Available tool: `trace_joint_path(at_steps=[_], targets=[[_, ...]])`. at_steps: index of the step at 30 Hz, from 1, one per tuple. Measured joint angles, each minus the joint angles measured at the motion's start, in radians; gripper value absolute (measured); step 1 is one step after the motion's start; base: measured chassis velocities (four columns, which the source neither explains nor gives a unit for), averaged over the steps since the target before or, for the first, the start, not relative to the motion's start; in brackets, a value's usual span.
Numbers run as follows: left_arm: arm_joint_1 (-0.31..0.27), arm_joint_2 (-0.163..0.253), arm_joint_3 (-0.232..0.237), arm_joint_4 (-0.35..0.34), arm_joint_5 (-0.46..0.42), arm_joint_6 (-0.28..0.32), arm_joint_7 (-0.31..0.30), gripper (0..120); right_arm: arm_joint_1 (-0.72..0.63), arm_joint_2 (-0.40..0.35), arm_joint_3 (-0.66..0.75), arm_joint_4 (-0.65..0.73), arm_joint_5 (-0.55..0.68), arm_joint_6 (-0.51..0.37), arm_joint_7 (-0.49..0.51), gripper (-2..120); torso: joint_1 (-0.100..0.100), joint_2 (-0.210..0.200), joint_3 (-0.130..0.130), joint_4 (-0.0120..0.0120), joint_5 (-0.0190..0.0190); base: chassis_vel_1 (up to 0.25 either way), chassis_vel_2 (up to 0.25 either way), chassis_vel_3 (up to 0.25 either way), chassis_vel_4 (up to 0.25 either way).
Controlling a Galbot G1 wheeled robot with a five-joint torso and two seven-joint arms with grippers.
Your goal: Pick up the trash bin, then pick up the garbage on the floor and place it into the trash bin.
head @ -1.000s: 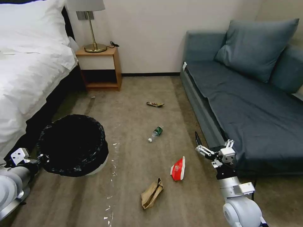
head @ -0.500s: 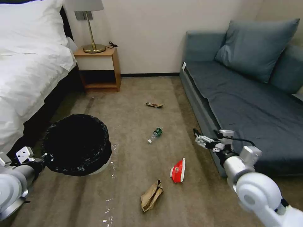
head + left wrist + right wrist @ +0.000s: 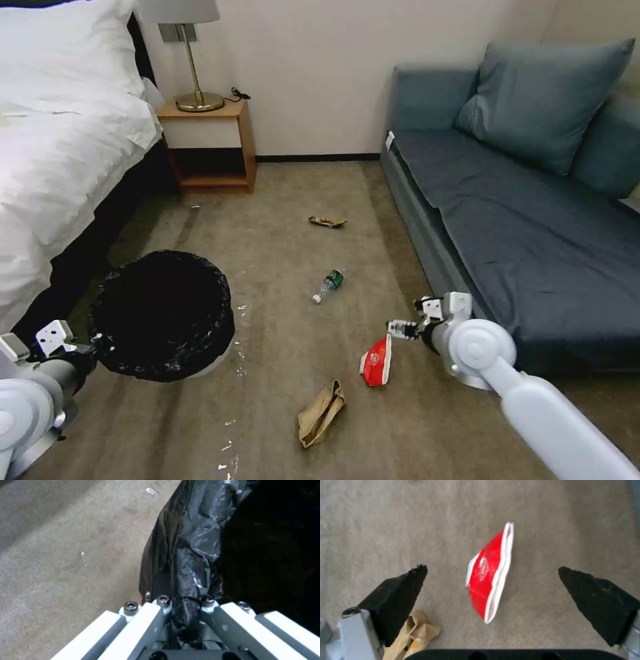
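The trash bin (image 3: 163, 313), white with a black bag over its rim, hangs just above the carpet at the left. My left gripper (image 3: 92, 345) is shut on its near rim; in the left wrist view the gripper (image 3: 185, 603) pinches the crinkled black bag (image 3: 193, 545). My right gripper (image 3: 400, 329) hovers open right above the red-and-white snack wrapper (image 3: 375, 360). In the right wrist view the wrapper (image 3: 488, 572) lies between the spread black fingertips (image 3: 410, 580). The brown paper bag (image 3: 320, 411) lies nearer to me, the bottle (image 3: 329, 283) and the dark-and-gold wrapper (image 3: 327, 221) farther off.
A bed (image 3: 53, 147) with white sheets runs along the left. A wooden nightstand (image 3: 210, 143) with a lamp (image 3: 190, 60) stands at the back wall. A blue-grey sofa (image 3: 533, 220) lines the right side, close to my right arm. Small shiny scraps dot the carpet (image 3: 237, 363).
My right arm has swung down and to the left, bringing its gripper from beside the sofa to just over the red wrapper. The bin has sunk slightly in my left gripper.
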Motion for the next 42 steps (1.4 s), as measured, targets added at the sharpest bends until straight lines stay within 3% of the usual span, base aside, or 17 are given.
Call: trace_joint_path(at_steps=[3, 4, 7, 29, 37, 42], targets=[[0.001, -0.006, 0.011, -0.001, 0.014, -0.001, 0.001, 1, 0.017, 0.035, -0.024, -0.081, -0.021, 0.004, -0.073, 100, 0.000, 0.000, 0.000, 0.0002, 0.0001, 0.000, 0.000, 0.000, 0.000], [0.003, -0.006, 0.013, -0.001, 0.019, -0.001, 0.003, 1, 0.021, 0.052, -0.029, -0.124, -0.057, 0.006, -0.139, 100, 0.000, 0.000, 0.000, 0.0003, 0.0000, 0.000, 0.000, 0.000, 0.000], [0.005, -0.004, 0.012, -0.001, 0.021, -0.001, 0.004, 1, 0.029, 0.080, -0.035, -0.181, -0.096, 0.009, -0.185, 100, 0.000, 0.000, 0.000, 0.0001, -0.0001, 0.000, 0.000, 0.000, 0.000], [0.007, -0.002, 0.041, 0.000, 0.056, -0.006, 0.019, 1, 0.074, 0.181, -0.042, -0.391, -0.265, 0.016, -0.311, 100, 0.000, 0.000, 0.000, 0.0001, 0.0000, 0.000, 0.000, 0.000, 0.000], [0.013, -0.005, 0.057, 0.008, 0.081, -0.011, 0.035, 1, 0.121, 0.287, -0.034, -0.579, -0.377, 0.034, -0.394, 100, 0.000, 0.000, 0.000, 0.0004, 0.0001, 0.000, 0.000, 0.000, 0.000], [0.013, -0.004, 0.063, 0.012, 0.086, -0.013, 0.039, 1, 0.113, 0.289, -0.024, -0.612, -0.410, 0.056, -0.412, 100, 0.000, 0.000, 0.000, 0.0001, 0.0000, 0.000, 0.000, 0.000, 0.000]])
